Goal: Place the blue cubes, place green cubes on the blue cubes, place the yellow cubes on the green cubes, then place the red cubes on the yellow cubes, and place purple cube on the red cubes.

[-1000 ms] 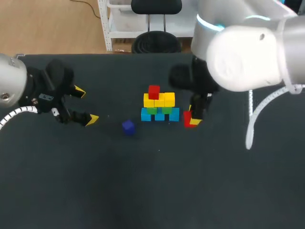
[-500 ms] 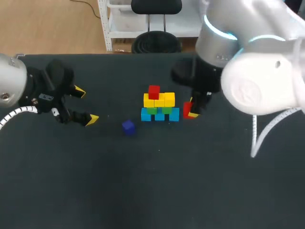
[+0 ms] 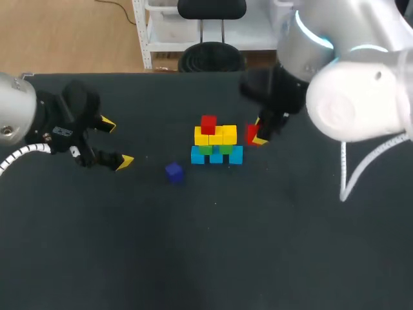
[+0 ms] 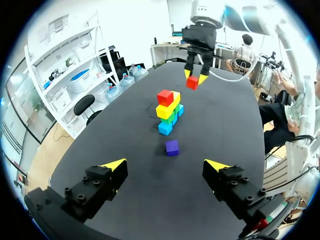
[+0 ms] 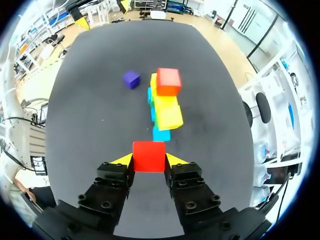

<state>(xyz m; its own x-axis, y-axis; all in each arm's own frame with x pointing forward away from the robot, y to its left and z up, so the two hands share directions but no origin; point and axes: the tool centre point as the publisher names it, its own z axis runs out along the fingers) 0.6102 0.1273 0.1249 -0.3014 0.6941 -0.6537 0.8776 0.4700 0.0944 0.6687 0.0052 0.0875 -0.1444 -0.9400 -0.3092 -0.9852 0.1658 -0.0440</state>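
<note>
Standing by, I judged the pyramid [image 3: 216,145] mostly built: blue, green and yellow tiers were up, with a first red cube [image 3: 208,124] on top. The right claw [image 5: 149,159] pinched the second red cube [image 5: 149,156], smooth and square-edged, with the pyramid just ahead of it. The purple cube [image 3: 173,171] lay on the table ahead of the left claw [image 3: 116,142], which gaped wide and held nothing.

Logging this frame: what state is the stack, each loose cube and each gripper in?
stack: upright, top red cube on it.
purple cube: loose on table, apart from stack.
held red cube: off the table, beside stack.
right gripper: shut on held red cube.
left gripper: open, empty.
</note>
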